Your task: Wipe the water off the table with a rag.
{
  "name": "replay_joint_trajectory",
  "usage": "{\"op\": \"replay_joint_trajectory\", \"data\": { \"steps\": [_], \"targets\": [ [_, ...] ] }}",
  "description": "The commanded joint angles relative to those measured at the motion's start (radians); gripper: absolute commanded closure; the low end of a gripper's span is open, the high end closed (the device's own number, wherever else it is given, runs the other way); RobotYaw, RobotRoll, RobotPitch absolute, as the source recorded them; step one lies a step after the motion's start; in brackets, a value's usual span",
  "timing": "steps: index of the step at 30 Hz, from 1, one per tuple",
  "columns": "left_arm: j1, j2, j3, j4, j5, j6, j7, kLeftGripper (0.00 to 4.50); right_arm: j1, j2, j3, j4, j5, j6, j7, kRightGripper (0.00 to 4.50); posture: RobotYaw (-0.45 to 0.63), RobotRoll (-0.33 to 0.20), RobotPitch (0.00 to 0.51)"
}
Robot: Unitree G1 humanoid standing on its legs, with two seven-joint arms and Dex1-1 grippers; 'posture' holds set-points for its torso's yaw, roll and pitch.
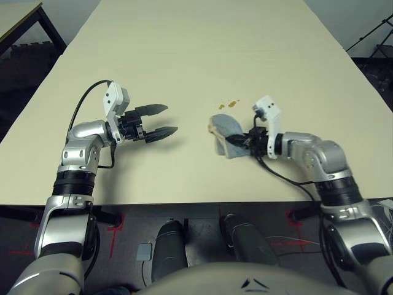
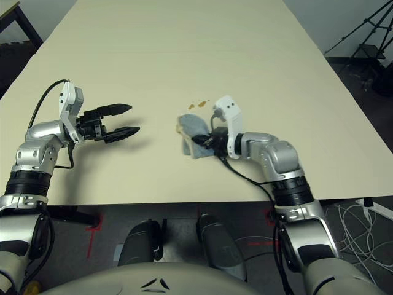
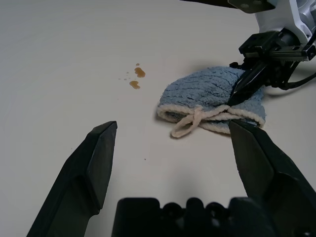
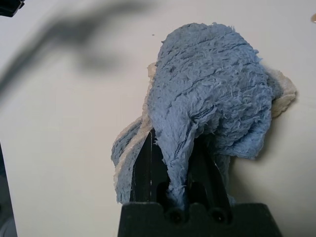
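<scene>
Right gripper [image 1: 238, 141] at four o'clock on the table [image 1: 184, 55], clenched on the blue-grey rag [image 1: 225, 132], bunched against the tabletop. Left gripper [image 1: 164, 120] at nine o'clock, fingers spread, holding nothing. Just beyond the rag, toward twelve o'clock, amber water [image 1: 229, 104] droplets.

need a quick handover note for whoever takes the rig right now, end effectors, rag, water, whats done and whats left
Right end effector: shut on the rag, which rests bunched on the table.
Left end effector: open, holding nothing, hovering off to the left of the rag.
Water: small amber drops just beyond the rag, apart from it, not yet wiped.
Done: rag grasped.
Left: push the rag forward over the drops and wipe them off.
</scene>
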Motion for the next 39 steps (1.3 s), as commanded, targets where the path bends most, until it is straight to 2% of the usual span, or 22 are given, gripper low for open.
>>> {"op": "replay_joint_trajectory", "data": {
  "steps": [1,10,15,19,25,29,35,39],
  "targets": [
    [-0.01,0.004,0.0,0.014,0.009,-0.004,-0.005,0.0,0.01,-0.032,-0.009,0.069,-0.007,0.004,-0.004,4.47,-0.23,0.0,0.11],
    [-0.036,0.0,0.001,0.061,0.016,-0.031,-0.008,0.0,-0.053,-0.34,-0.186,0.253,-0.012,-0.082,0.049,4.47,-0.23,0.0,0.097],
    [-0.049,-0.01,-0.001,0.077,0.014,-0.043,-0.006,0.0,-0.115,-0.434,-0.259,0.397,-0.019,-0.165,0.056,4.47,-0.23,0.0,0.081],
    [-0.06,-0.018,-0.006,0.118,0.025,-0.069,-0.01,0.0,-0.217,-0.403,-0.308,0.515,-0.026,-0.264,-0.004,4.47,-0.24,0.0,0.069],
    [-0.092,-0.006,0.005,0.179,0.039,-0.107,-0.011,0.0,-0.327,-0.247,-0.288,0.649,-0.067,-0.394,-0.076,4.47,-0.23,0.0,0.051],
    [-0.078,0.012,0.023,0.168,0.033,-0.113,-0.004,0.0,-0.414,-0.129,-0.238,0.833,-0.142,-0.506,-0.119,4.47,-0.2,0.0,0.043],
    [-0.039,0.031,0.043,0.128,0.025,-0.103,0.006,0.0,-0.459,-0.059,-0.179,1.008,-0.234,-0.6,-0.107,4.47,-0.16,0.0,0.044],
    [-0.016,0.047,0.057,0.108,0.022,-0.096,0.011,0.0,-0.462,0.002,-0.137,1.04,-0.27,-0.593,-0.046,4.47,-0.15,0.0,0.046]
  ]
}}
